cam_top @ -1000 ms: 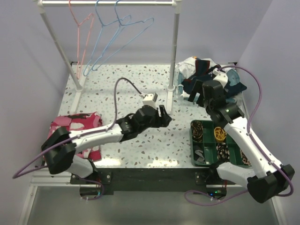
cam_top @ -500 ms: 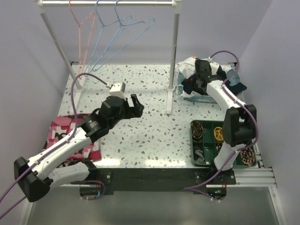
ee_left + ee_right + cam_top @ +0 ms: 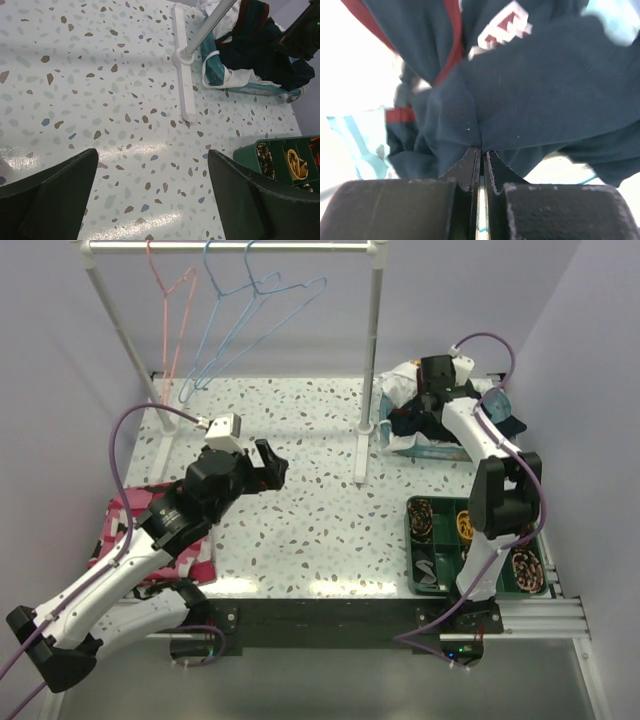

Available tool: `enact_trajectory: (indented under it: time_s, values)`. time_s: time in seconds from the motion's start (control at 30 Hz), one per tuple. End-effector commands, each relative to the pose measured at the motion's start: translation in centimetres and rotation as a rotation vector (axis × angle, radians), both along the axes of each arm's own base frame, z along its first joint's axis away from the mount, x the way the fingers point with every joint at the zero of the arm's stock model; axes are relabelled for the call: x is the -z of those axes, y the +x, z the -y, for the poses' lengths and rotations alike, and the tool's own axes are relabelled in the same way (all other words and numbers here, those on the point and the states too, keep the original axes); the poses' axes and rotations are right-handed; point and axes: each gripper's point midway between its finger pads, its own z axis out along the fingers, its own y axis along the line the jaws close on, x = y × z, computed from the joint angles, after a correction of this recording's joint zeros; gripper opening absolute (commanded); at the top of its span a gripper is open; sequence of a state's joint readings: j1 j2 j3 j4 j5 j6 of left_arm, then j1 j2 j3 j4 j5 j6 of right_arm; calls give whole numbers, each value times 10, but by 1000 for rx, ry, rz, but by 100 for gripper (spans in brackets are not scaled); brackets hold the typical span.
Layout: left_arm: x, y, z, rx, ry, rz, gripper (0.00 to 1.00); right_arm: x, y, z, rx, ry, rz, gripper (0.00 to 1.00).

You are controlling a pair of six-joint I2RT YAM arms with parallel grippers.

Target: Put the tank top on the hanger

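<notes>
The navy tank top [image 3: 408, 426] with dark red trim lies crumpled in a heap of clothes at the back right; the left wrist view shows the tank top [image 3: 255, 52] beyond the rack's post. My right gripper [image 3: 432, 392] reaches down into that heap. In the right wrist view the right gripper [image 3: 481, 149] is shut, pinching a fold of the tank top [image 3: 545, 90]. My left gripper [image 3: 275, 464] hovers over the left middle of the table; seen from its wrist, the left gripper [image 3: 152, 155] is open and holds nothing. Two light blue hangers [image 3: 187, 390] hang on the rail at the back left.
A pink hanger [image 3: 175, 302] hangs beside the blue ones. The rack's right post [image 3: 372, 340] stands on a white foot [image 3: 360, 455]. A pale blue bin [image 3: 440, 450] holds the clothes heap. A green compartment tray [image 3: 412, 540] sits front right, camouflage cloth [image 3: 150, 525] front left.
My right arm stretched back to the clothes heap and its jaws closed on the tank top. My left arm swung left and back over the table, its jaws widening.
</notes>
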State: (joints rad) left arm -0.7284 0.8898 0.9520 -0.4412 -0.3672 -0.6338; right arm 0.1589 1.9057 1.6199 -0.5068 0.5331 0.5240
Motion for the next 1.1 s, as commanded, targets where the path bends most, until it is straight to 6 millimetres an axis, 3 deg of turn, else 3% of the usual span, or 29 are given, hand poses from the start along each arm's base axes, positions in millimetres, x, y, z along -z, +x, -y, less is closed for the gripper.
enact_trajectory:
  time_s: [0.0,0.27,0.37,0.4,0.47,0.5,0.63,0.77,1.07]
  values:
    - [-30,3,-9,-33,-21,80,97,-98,2,16,29,-53,191,0]
    - [-55,7,-1,-2,-51,137,97,-220,-9,27,32,-70,401,0]
    - [-59,8,2,10,-53,146,97,-262,-11,19,-21,-52,479,0]
    - [-59,9,3,14,-51,144,97,-286,-13,14,-50,-36,532,0]
    - [-61,9,3,16,-53,150,97,-299,-19,9,-92,-30,535,0]
    - [-63,9,3,13,-54,154,97,-322,-26,8,-105,-17,581,0]
    - [-70,10,1,6,-58,177,97,-362,-52,-11,-214,55,671,0]
    - [-78,10,-3,-4,-57,196,97,-416,-92,-28,-325,124,826,0]
    - [-92,8,-5,-2,-70,224,97,-512,-167,-65,-545,328,1130,0]
